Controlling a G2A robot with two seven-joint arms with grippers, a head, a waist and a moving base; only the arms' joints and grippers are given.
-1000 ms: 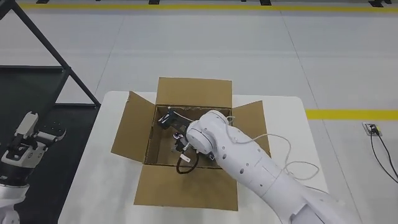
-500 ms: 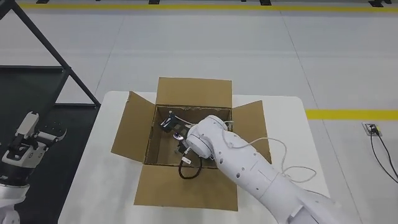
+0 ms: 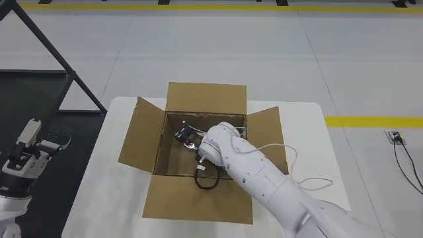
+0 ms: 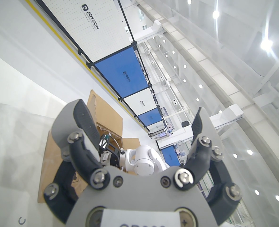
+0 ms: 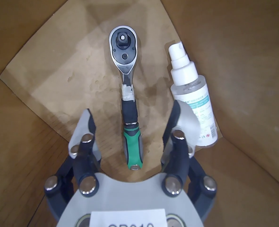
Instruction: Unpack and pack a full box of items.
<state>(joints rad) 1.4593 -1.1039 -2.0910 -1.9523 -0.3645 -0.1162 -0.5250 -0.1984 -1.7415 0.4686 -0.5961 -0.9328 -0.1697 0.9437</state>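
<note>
2 items lie on the floor of the cardboard box: a ratchet wrench with a green handle, lying flat, and a spray bottle on its side just beside it, against the wall. My right gripper hangs inside the box with its jaws spread wide, 1 on each side of the wrench handle, closed on nothing. The jaw nearer the bottle overlaps it in the picture, and I cannot tell whether they touch. My left gripper sits off beside the table, jaws wide apart too, holding nothing

I judge the unpacking unfinished: both items are in the box, neither is in my grip, and the wrench looks like the next to come out. All the packing back would be left to do

The right wrist view gives me the box floor and both items. From above, my right arm covers part of the opening and hides them except for the wrench's shiny head, but that view gives the 4 flaps folded out and the box standing mid-table. The left wrist view looks across at the box and my other arm from afar
</note>
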